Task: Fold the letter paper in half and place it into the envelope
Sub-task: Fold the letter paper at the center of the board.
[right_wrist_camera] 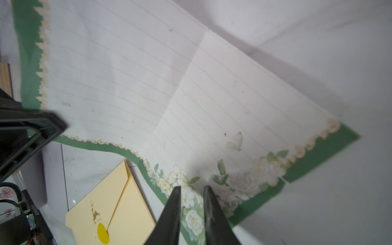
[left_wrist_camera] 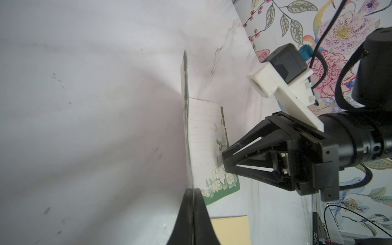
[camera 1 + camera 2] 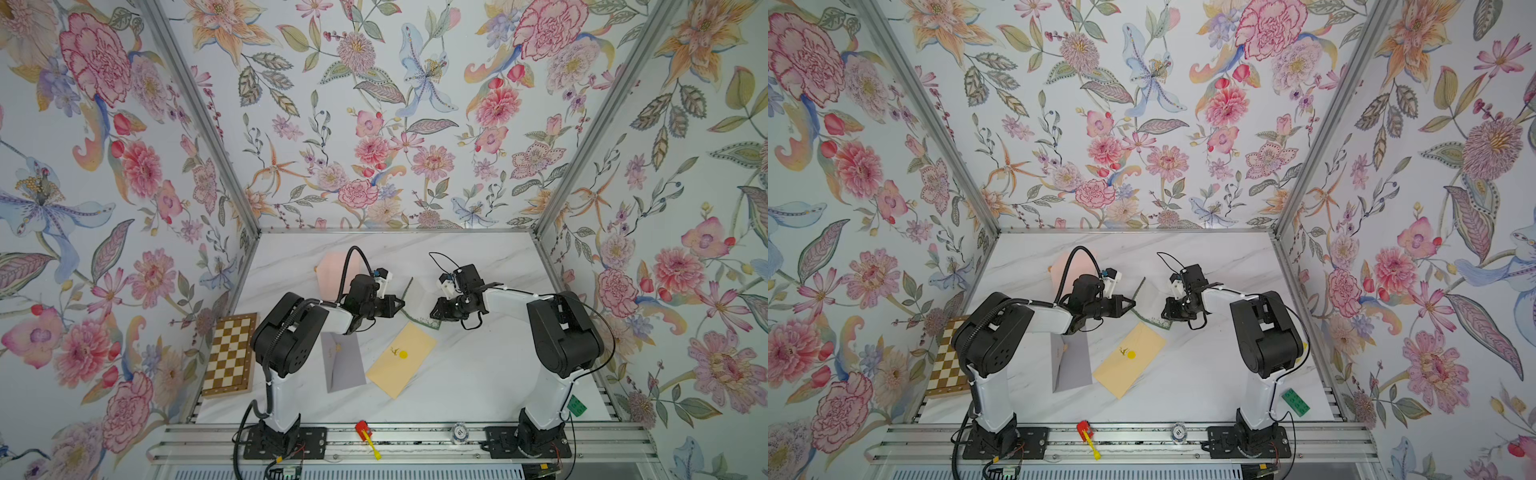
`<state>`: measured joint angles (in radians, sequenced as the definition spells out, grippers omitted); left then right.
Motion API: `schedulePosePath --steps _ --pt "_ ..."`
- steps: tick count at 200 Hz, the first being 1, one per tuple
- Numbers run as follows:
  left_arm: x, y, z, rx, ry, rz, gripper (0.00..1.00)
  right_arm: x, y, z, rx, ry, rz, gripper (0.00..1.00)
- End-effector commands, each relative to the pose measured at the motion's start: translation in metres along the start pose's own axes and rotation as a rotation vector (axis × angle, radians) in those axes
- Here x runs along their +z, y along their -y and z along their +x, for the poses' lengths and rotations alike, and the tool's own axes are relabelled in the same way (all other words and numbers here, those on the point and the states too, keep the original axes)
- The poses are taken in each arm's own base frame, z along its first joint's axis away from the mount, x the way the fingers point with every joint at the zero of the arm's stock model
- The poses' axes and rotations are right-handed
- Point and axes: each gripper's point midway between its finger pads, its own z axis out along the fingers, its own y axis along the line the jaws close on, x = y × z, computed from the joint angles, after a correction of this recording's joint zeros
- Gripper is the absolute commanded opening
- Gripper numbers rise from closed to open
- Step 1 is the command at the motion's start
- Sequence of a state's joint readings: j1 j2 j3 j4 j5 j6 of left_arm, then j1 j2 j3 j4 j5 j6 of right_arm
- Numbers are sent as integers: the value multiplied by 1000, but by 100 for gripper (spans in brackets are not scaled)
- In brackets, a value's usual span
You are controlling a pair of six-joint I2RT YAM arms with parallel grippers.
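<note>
Nearest the top camera, a metal rail [image 3: 415,444] carries both arm bases, with a small red and yellow item [image 3: 365,434] lying on it between them. Beyond it is the marble counter [image 3: 478,365].

Mid-counter, between the two tools, sits the paper [image 3: 419,301], lined and with a green, flowered border. It is creased across the middle. One half lies flat on the counter, while the other half is lifted and stands nearly upright, seen edge-on from the left wrist [image 2: 203,135].

At the lifted half's border, the left tool [image 3: 401,303] is closed on the paper, the sheet pinched between its two fingers [image 2: 187,203].

Over the flat half's flowered border is the right tool [image 3: 434,311]. In the right wrist view [image 1: 193,191] its jaws stand a narrow gap apart, with the flowers showing between them. Its tips [image 2: 223,158] are at the sheet's edge; whether they touch it I cannot tell.

Nearer the rail than the paper, a yellow envelope [image 3: 401,359] lies flat and skewed, flap side up with a round yellow seal. Its far corner is just beside the paper's green edge. A grey envelope [image 3: 343,361] lies beside it, partly under the left arm. By the left wall rests a chessboard [image 3: 228,355], and a green brick [image 3: 577,406] lies near the right arm's base.
</note>
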<state>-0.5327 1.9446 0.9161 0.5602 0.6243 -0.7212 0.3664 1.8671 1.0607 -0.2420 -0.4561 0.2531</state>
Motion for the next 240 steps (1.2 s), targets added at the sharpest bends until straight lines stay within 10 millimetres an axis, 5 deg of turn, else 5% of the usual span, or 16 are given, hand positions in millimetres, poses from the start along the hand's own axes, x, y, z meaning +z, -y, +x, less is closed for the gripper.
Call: schedulePosePath --steps 1,54,240 --pt "1 31 -16 90 20 54 3 11 4 15 36 -31 -10 21" --pt "17 48 -10 174 -21 61 3 10 -2 14 96 37 -81 20" --pt "36 24 35 419 -153 -52 3 -5 -8 -5 297 304 -347 18"
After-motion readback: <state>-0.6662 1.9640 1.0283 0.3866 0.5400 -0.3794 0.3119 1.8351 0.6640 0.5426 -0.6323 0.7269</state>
